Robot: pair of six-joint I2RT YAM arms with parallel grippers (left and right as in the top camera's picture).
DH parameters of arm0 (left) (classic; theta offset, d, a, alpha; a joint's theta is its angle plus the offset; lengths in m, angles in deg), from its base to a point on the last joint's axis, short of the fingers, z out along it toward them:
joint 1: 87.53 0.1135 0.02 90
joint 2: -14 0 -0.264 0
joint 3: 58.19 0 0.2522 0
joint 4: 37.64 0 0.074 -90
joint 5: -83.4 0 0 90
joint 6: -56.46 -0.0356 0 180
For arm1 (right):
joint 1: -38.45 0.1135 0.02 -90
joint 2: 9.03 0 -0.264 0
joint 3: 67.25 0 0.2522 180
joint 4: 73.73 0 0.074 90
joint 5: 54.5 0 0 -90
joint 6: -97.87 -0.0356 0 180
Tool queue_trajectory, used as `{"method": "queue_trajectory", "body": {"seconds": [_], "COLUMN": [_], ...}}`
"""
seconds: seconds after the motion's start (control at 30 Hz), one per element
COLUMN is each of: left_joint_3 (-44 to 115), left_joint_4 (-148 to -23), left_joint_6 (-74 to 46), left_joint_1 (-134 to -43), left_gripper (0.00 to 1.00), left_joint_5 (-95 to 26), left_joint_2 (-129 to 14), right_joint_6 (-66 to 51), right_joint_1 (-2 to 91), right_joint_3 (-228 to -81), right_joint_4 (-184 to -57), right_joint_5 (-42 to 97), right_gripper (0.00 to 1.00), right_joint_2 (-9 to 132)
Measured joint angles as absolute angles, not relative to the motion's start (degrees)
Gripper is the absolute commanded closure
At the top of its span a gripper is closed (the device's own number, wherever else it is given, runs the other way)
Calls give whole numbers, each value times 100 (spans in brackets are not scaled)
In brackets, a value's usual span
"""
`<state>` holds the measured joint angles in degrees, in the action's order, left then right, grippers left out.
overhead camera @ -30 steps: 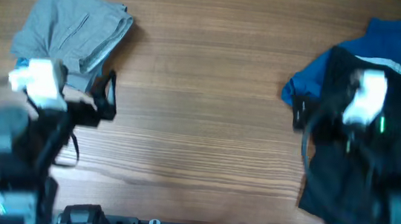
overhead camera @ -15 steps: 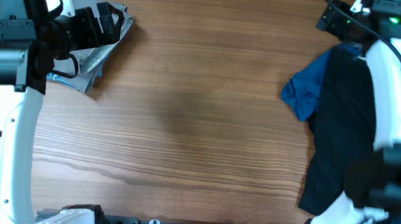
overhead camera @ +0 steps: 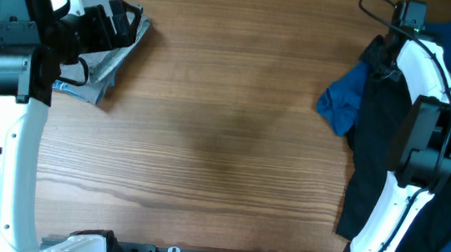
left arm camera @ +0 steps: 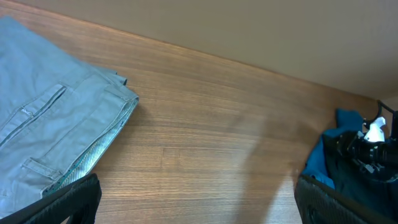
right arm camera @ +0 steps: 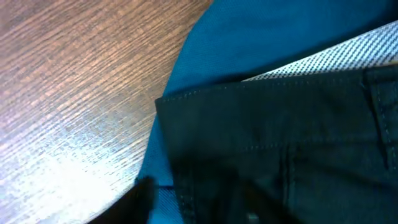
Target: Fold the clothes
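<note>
1. The left gripper (left arm camera: 198, 185) is spread wide. Its two dark fingers (left arm camera: 68, 202) sit at the near corners of the left wrist view, with only bare wood between them, and it holds nothing.
2. Seen from overhead, it hangs over the right edge of the grey folded garment (overhead camera: 96, 75), which lies at the far left of the wooden table (overhead camera: 225, 126).
3. The right gripper (overhead camera: 377, 56) is at the far right, low over the far left corner of the black shorts (overhead camera: 365, 157). Its jaws are partly open, though the right wrist view shows them only as dark blurs at its near edge.
4. The black shorts lie spread along the right side on top of the blue T-shirt (overhead camera: 339, 104), which sticks out past their left and far edges.
5. In the right wrist view, a whitish waistband strip (right arm camera: 329, 59) shows between the black cloth and the blue.
</note>
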<state>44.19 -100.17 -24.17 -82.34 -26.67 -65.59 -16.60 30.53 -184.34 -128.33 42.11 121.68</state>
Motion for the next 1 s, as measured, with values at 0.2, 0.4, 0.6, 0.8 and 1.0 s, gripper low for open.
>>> {"method": "queue_trajectory", "body": {"seconds": [0.2,0.4,0.6,0.8,1.0], "left_joint_3": [4419,4419,4419,4421,4425], "left_joint_4": [-10022,-10022,-10022,-10020,-9910], "left_joint_6": [-2417,-2417,-2417,-2417,-2417], "left_joint_1": [-8234,-8234,-8234,-8234,-8228], "left_gripper": [0,0,0,0,0], "left_joint_5": [-2667,-2731,-2772,-2776,-2796], "left_joint_2": [-6559,-6559,-6559,-6559,-6555], "right_joint_6": [-1557,-1492,-1479,-1477,-930], "right_joint_1": [3046,3046,3046,2946,2685], "right_joint_3": [-18432,-18252,-18250,-18392,-18489], "right_joint_4": [-12837,-12822,-12816,-12949,-12630], "right_joint_5": [4034,3962,3971,3984,3737], "right_gripper": [36,47,96,96,96], "right_joint_2": [12171,12227,12240,12247,10857]}}
